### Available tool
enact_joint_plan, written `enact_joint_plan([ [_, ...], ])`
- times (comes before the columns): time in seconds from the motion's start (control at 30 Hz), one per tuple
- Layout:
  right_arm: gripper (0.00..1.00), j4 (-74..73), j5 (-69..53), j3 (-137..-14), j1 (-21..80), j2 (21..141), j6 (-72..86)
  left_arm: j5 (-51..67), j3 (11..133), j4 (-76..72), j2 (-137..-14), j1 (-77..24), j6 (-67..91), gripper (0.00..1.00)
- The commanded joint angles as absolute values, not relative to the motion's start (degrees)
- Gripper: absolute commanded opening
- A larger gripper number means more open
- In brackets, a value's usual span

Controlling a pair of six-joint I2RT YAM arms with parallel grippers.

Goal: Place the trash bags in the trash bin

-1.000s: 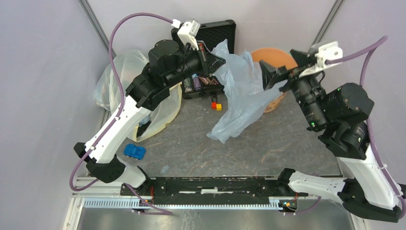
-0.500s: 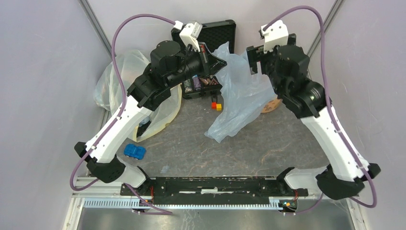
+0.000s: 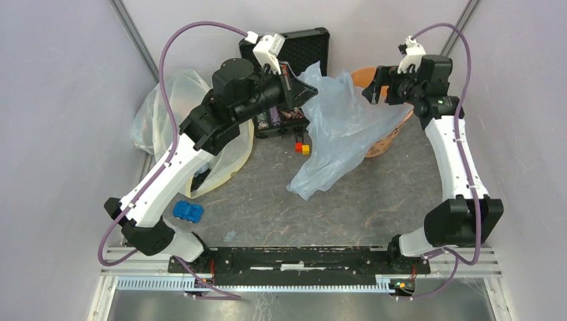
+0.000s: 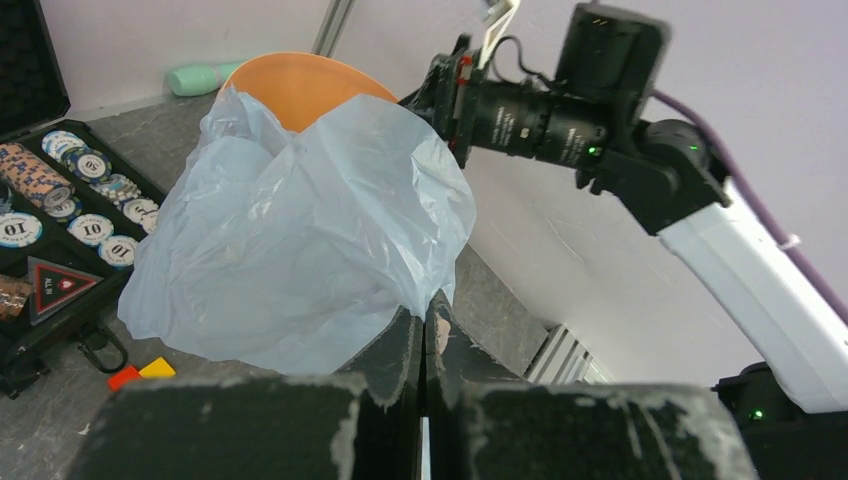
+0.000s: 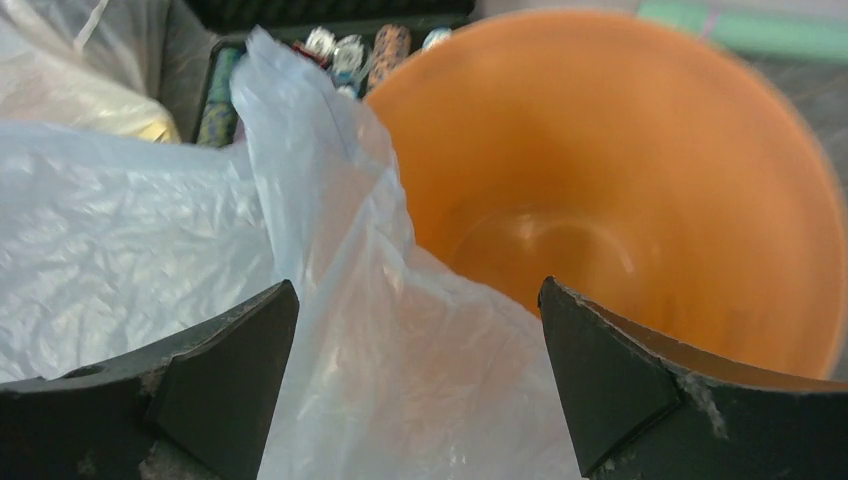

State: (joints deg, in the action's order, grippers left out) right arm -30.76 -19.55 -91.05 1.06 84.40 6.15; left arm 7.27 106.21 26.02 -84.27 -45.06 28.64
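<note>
The trash bag, pale blue and crinkly, hangs from my left gripper, which is shut on its top edge, and drapes down to the table. In the left wrist view the pinched fingertips of the left gripper hold the trash bag in front of the orange trash bin. The trash bin stands behind the bag and is partly covered by it. My right gripper hovers open at the bin's rim. In the right wrist view the right gripper straddles a fold of the trash bag draped over the edge of the trash bin.
An open black case with poker chips sits at the back behind the left gripper. A large yellowish bag lies at the left. A blue toy car and small red and yellow blocks lie on the table.
The right arm has come down and turned, bringing its open gripper over the bin's mouth beside the bag. The left gripper has held the bag in place.
</note>
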Motion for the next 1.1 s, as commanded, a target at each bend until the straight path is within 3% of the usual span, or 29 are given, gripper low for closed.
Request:
enact_joint_plan([
  [0.0, 0.98, -23.9, -33.6, -86.8, -1.9, 84.5, 10.0, 8.7, 106.1, 23.6, -83.0, -44.7, 28.2, 0.02],
  [0.23, 0.98, -25.0, -34.0, -85.3, -2.0, 90.2, 7.3, 8.4, 105.1, 23.0, -82.8, -44.6, 27.7, 0.02],
  [0.3, 0.81, -24.5, -36.2, -84.5, -2.0, 91.5, 7.3, 8.4, 105.1, 22.9, -83.0, -44.6, 27.8, 0.02],
  [0.4, 0.29, -22.6, -37.8, -83.0, -2.4, 91.7, 8.4, 8.7, 105.1, 23.0, -83.2, -44.6, 27.8, 0.02],
  [0.43, 0.17, -21.5, -37.7, -82.5, -2.8, 91.2, 9.3, 8.8, 105.1, 23.0, -83.2, -44.6, 27.8, 0.02],
  [0.57, 0.04, -20.2, -35.1, -83.7, -4.3, 89.9, 10.7, 8.8, 105.2, 23.1, -83.0, -44.5, 27.7, 0.02],
  [0.8, 0.0, -27.9, -23.9, -92.9, -4.7, 94.3, 6.8, 9.7, 105.2, 21.5, -83.7, -44.4, 28.0, 0.02],
  [1.07, 0.0, -27.8, -9.8, -89.7, -3.8, 95.8, 2.7, 10.9, 103.4, 17.0, -86.5, -44.3, 28.0, 0.02],
])
